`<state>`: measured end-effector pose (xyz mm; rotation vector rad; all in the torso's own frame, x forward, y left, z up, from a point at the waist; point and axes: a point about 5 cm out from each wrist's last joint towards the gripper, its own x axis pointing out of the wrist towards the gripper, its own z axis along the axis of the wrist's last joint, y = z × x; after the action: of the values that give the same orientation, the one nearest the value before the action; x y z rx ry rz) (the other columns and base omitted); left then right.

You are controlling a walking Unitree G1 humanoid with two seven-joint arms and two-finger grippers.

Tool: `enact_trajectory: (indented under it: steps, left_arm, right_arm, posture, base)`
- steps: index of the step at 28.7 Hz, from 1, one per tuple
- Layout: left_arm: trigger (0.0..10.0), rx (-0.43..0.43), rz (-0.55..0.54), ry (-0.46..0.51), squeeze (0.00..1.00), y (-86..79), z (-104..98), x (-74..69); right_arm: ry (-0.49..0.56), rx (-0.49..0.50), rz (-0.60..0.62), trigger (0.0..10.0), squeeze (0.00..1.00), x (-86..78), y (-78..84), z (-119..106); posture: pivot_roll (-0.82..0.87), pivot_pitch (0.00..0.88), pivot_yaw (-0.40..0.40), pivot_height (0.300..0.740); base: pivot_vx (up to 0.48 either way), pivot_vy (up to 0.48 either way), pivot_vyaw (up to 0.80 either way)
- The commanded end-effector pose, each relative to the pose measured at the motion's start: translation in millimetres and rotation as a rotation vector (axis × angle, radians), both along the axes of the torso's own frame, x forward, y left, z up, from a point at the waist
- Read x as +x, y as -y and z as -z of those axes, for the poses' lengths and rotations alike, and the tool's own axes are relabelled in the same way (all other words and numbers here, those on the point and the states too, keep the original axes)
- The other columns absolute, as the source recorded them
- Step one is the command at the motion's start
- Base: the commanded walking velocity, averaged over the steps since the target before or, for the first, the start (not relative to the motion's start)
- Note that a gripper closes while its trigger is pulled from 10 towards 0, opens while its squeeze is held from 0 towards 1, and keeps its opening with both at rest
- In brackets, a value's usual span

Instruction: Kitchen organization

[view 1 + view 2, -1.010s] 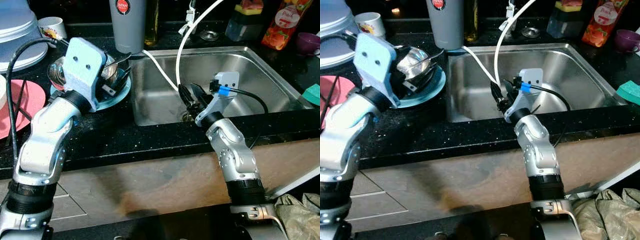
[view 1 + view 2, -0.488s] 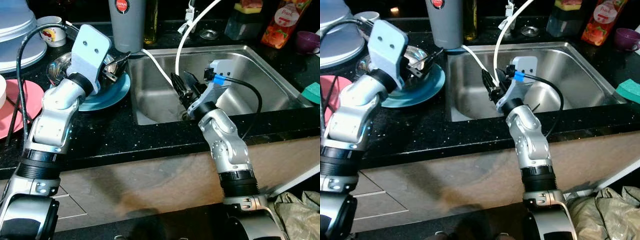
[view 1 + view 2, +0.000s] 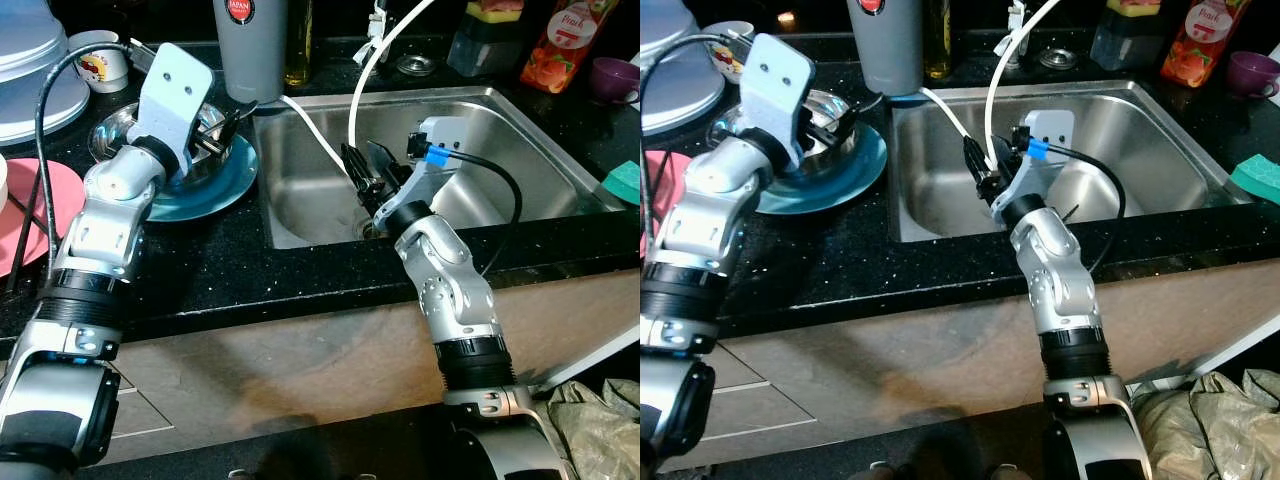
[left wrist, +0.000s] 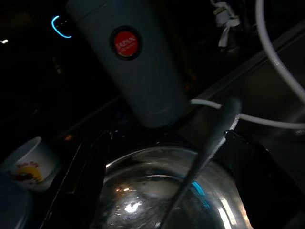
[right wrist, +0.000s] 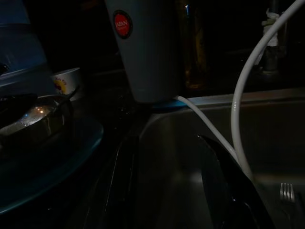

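Black speckled countertop (image 3: 250, 265) (glossy), pale cabinet front (image 3: 300, 370)

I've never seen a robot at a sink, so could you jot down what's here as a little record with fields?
Place: black counter with steel sink
Left gripper: over metal bowl on teal plate
Right gripper: fingers open, above the sink beside white hose
Behind: grey tumbler, small printed cup
Far right: purple cup, green sponge

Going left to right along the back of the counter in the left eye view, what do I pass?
White mug → grey tumbler → sponge holder → orange juice pouch → purple cup.
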<state>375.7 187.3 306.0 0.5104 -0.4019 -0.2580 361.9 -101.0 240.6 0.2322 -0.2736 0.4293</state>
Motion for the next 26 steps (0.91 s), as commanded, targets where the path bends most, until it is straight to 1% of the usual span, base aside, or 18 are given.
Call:
enact_trajectory:
  steps: [1, 5, 6, 7, 8, 9, 10, 11, 12, 14, 17, 19, 23, 24, 25, 26]
  left_arm:
    - [10.0, 0.028, -0.003, 0.009, 0.00, -3.5, -2, 0.4]
    - [10.0, 0.032, 0.010, 0.002, 0.00, -4.7, -3, 3.6]
    - [10.0, -0.007, 0.035, -0.001, 0.00, -3.2, -6, 4.9]
    - [10.0, -0.007, 0.035, -0.001, 0.00, -3.2, -6, 4.9]
    - [10.0, -0.037, 0.055, -0.002, 0.00, -2.1, -9, 6.0]
    - [10.0, -0.153, 0.114, -0.006, 0.00, 0.8, -19, 6.9]
    - [10.0, -0.183, 0.127, -0.002, 0.00, 1.3, -23, 7.3]
    - [10.0, -0.183, 0.127, -0.002, 0.00, 1.3, -23, 7.3]
    - [10.0, -0.204, 0.139, 0.012, 0.00, 1.4, -29, 7.5]
    - [10.0, -0.204, 0.137, 0.018, 0.00, 0.2, -31, 7.8]
    - [10.0, -0.179, 0.132, 0.020, 0.00, -1.3, -30, 7.9]
    - [10.0, -0.142, 0.130, 0.013, 0.00, -2.1, -29, 8.6]
    - [10.0, -0.116, 0.127, 0.006, 0.00, -2.5, -28, 9.3]
    - [10.0, -0.089, 0.107, 0.006, 0.00, -5.0, -27, 10.5]
    - [10.0, -0.086, 0.083, 0.010, 0.00, -9.6, -27, 11.5]
    - [10.0, -0.086, 0.083, 0.010, 0.00, -9.6, -27, 11.5]
  right_arm:
    - [0.004, 0.009, -0.003, 10.0, 0.00, 1.4, -1.0, -1]
    - [0.007, 0.007, -0.012, 10.0, 0.00, 1.9, -4.0, -3]
    - [0.010, 0.008, -0.016, 10.0, 0.00, 1.9, -5.0, -4]
    - [0.010, 0.008, -0.016, 10.0, 0.00, 1.9, -5.0, -4]
    - [0.012, 0.009, -0.018, 10.0, 0.00, 2.0, -5.6, -5]
    - [0.016, 0.007, -0.019, 10.0, 0.00, 2.1, -5.9, -6]
    - [0.017, 0.006, -0.019, 10.0, 0.00, 2.2, -5.5, -6]
    - [0.017, 0.006, -0.019, 10.0, 0.00, 2.2, -5.5, -6]
    - [0.014, 0.005, -0.018, 10.0, 0.00, 2.5, -4.4, -6]
    - [0.011, 0.001, -0.018, 10.0, 0.00, 2.6, -4.3, -5]
    - [0.008, -0.004, -0.022, 10.0, 0.00, 2.4, -5.8, -3]
    - [0.010, -0.001, -0.024, 10.0, 0.00, 2.5, -7.7, -4]
    - [0.013, 0.002, -0.021, 10.0, 0.00, 3.2, -7.9, -6]
    - [0.016, 0.005, -0.021, 10.0, 0.00, 3.4, -7.2, -7]
    - [0.016, 0.007, -0.021, 10.0, 0.00, 3.3, -7.1, -7]
    - [0.016, 0.007, -0.021, 10.0, 0.00, 3.3, -7.1, -7]
  posture:
    - [0.05, 0.126, -0.024, 0.740]
    - [0.04, 0.128, -0.026, 0.740]
    - [0.04, 0.126, -0.027, 0.740]
    - [0.04, 0.126, -0.027, 0.740]
    - [0.04, 0.126, -0.027, 0.740]
    - [0.03, 0.131, -0.028, 0.740]
    - [0.03, 0.131, -0.030, 0.740]
    - [0.03, 0.131, -0.030, 0.740]
    - [0.03, 0.133, -0.035, 0.740]
    - [0.03, 0.132, -0.036, 0.740]
    - [0.01, 0.127, -0.034, 0.740]
    - [0.03, 0.132, -0.026, 0.740]
    - [0.04, 0.132, -0.026, 0.740]
    - [0.04, 0.134, -0.029, 0.740]
    - [0.04, 0.137, -0.031, 0.740]
    - [0.04, 0.137, -0.031, 0.740]
  base:
    - [0.000, 0.000, 0.00]
    - [0.000, 0.000, 0.00]
    - [0.000, 0.000, 0.00]
    - [0.000, 0.000, 0.00]
    - [0.000, 0.000, 0.00]
    - [0.000, 0.000, 0.00]
    - [0.000, 0.000, 0.00]
    - [0.000, 0.000, 0.00]
    - [0.000, 0.000, 0.00]
    - [0.000, 0.000, 0.00]
    - [0.000, 0.000, 0.00]
    - [0.000, 0.000, 0.00]
    - [0.000, 0.000, 0.00]
    - [0.000, 0.000, 0.00]
    - [0.000, 0.000, 0.00]
    - [0.000, 0.000, 0.00]
